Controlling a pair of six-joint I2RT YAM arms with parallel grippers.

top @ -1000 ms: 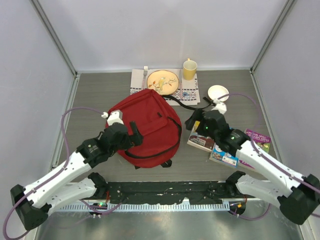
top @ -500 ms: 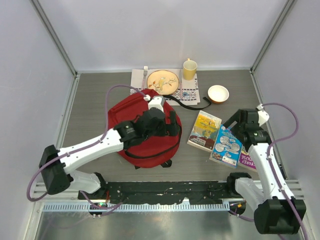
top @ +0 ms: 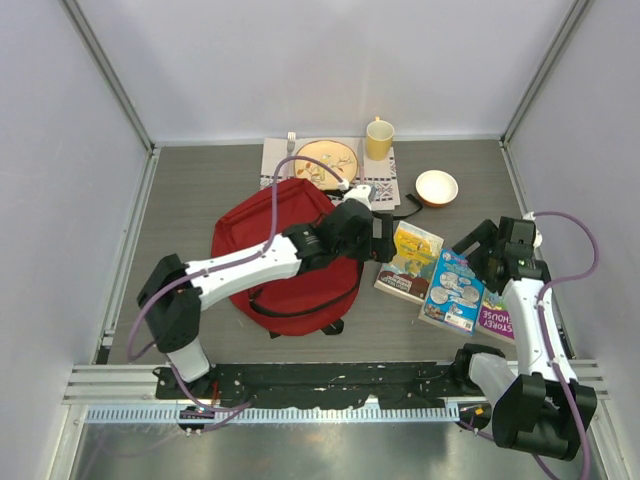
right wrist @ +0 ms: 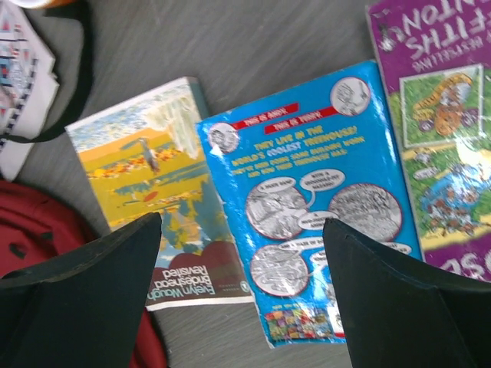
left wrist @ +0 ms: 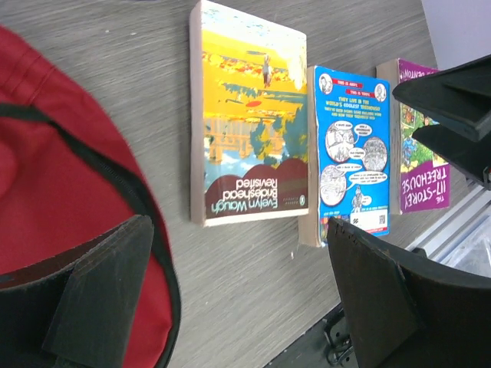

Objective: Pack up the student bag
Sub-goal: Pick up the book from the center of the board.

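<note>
The red student bag [top: 270,250] lies flat at the table's middle, its edge in the left wrist view [left wrist: 54,176]. Three books lie side by side right of it: a yellow-and-brown paperback [top: 408,262] [left wrist: 245,130] [right wrist: 153,192], a blue one [top: 452,290] [left wrist: 349,146] [right wrist: 314,199] and a purple one [top: 497,318] [right wrist: 437,115]. My left gripper [top: 386,240] [left wrist: 242,299] is open and empty, reaching over the bag's right edge toward the paperback. My right gripper [top: 468,248] [right wrist: 242,299] is open and empty above the blue book.
At the back, a placemat [top: 382,187] holds a patterned plate [top: 325,163] and fork [top: 291,143]. A yellow mug [top: 379,138] and a white bowl [top: 436,186] stand nearby. A black bag strap [top: 375,208] trails toward the bowl. Walls enclose three sides.
My left arm has swung right across the bag, from its front-left to its right edge by the books. My right arm has pulled back to the right, uncovering the books.
</note>
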